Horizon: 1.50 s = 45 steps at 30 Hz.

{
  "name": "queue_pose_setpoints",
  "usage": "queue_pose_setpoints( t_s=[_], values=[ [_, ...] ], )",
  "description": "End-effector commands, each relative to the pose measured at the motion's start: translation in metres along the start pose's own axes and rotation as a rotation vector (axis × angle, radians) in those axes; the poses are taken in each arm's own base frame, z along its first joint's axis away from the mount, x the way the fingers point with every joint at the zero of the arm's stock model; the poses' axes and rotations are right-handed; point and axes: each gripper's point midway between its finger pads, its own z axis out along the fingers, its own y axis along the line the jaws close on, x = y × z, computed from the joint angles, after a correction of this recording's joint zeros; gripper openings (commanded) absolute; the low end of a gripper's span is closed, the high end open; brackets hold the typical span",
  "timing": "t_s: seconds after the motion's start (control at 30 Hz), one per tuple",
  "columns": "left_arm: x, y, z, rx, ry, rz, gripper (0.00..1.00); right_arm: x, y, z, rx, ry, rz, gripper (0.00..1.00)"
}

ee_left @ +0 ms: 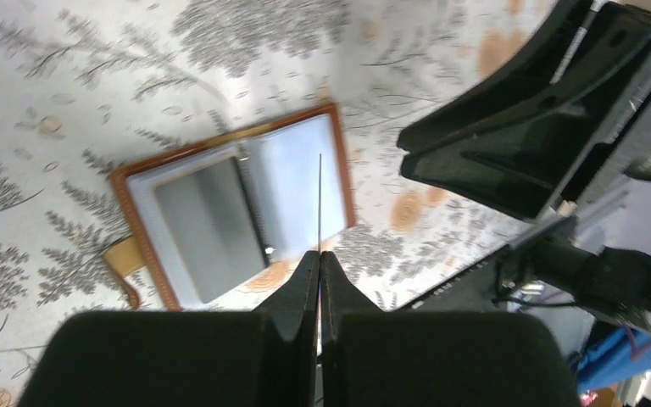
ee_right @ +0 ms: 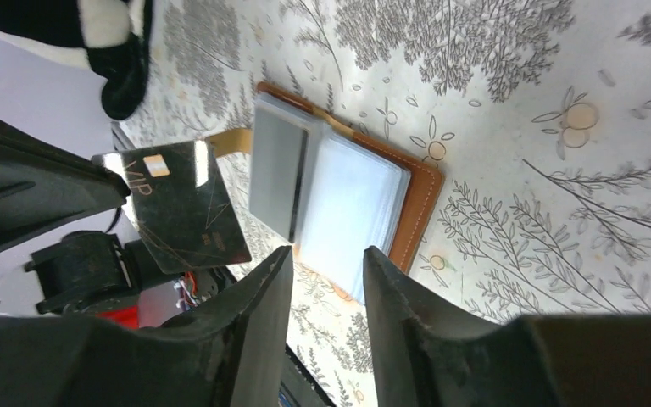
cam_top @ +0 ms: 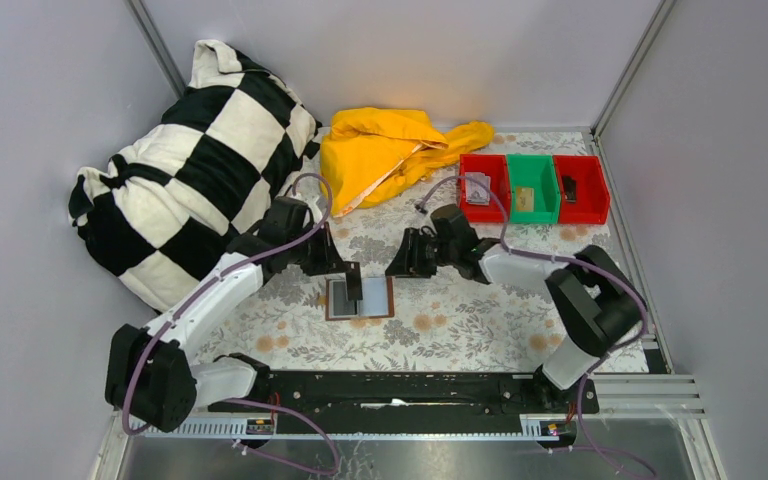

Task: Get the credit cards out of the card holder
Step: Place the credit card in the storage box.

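Lying open on the floral tablecloth [cam_top: 460, 322] between the arms, the brown card holder [cam_top: 360, 298] shows pale grey-blue pockets. A dark, glossy credit card [ee_right: 182, 203] marked VIP stands over it, pinched in the closed left gripper [ee_left: 319, 259]. The right gripper [ee_right: 326, 254] hangs nearby, its jaws parted and empty.

This is a robot test booth in a lab. Grey walls [cam_top: 390, 50] and metal posts [cam_top: 633, 65] stand past the right gripper [cam_top: 396, 265]. At the table's near edge, a black rail [cam_top: 400, 385] holds the robot [cam_top: 210, 297].
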Motion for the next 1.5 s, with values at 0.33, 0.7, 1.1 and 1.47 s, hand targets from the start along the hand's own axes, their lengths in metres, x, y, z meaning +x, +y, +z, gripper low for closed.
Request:
queue_pose_setpoints(
  t_s=[0.33, 0.7, 1.1, 1.47],
  values=[
    [-0.014, -0.111, -0.071, 0.558, -0.075, 0.237, 0.0, -0.035, 0.083, -0.105, -0.384, -0.248, -0.105, 0.71],
    [-0.014, -0.125, -0.073, 0.657, -0.06, 0.217, 0.0, -0.008, 0.117, -0.125, -0.756, -0.176, -0.032, 0.72],
    [-0.012, -0.122, -0.069, 0.656, -0.058, 0.186, 0.0, 0.009, 0.152, -0.129, -0.968, -0.059, -0.041, 0.56],
    [-0.01, -0.116, -0.062, 0.629, -0.043, 0.175, 0.0, 0.009, 0.156, -0.126, -0.963, -0.05, -0.02, 0.0]
  ],
)
